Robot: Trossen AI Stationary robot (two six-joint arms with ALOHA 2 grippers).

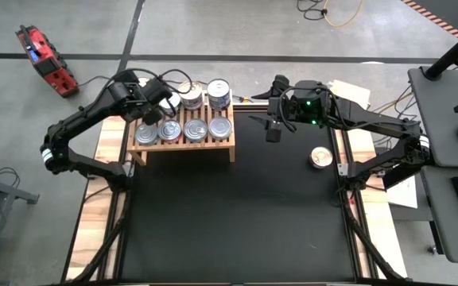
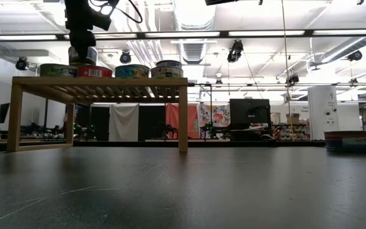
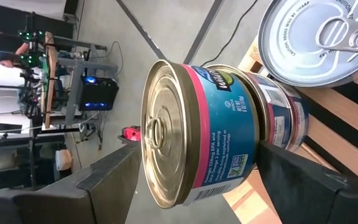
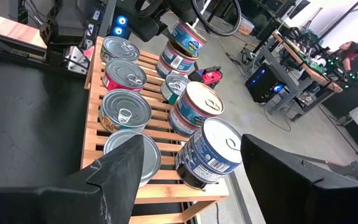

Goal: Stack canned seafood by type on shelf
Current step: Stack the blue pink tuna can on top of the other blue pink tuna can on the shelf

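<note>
Closest to the left wrist camera, a blue-and-pink-labelled tin [image 3: 194, 130] sits clamped between the left gripper [image 1: 151, 111] fingers, resting on top of another tin [image 3: 284, 118] near the far-left corner of the shelf [image 1: 230, 146]. Judged from this, the step in hand is placing the held tin onto a matching stack. To do it well: centre the upper rim over the lower lid, confirm the tin sits level, then part the fingers and lift straight up so the stack is not nudged. Beside it, a silver pull-tab lid [image 3: 319, 37] marks the neighbouring tin; keep clear of it. More tins cover the shelf, some stacked two high. One tin [image 1: 320, 157] remains on the worktop near its right edge. Beyond the shelf's right end hovers the right gripper [image 1: 272, 125], fingers apart and empty.
</note>
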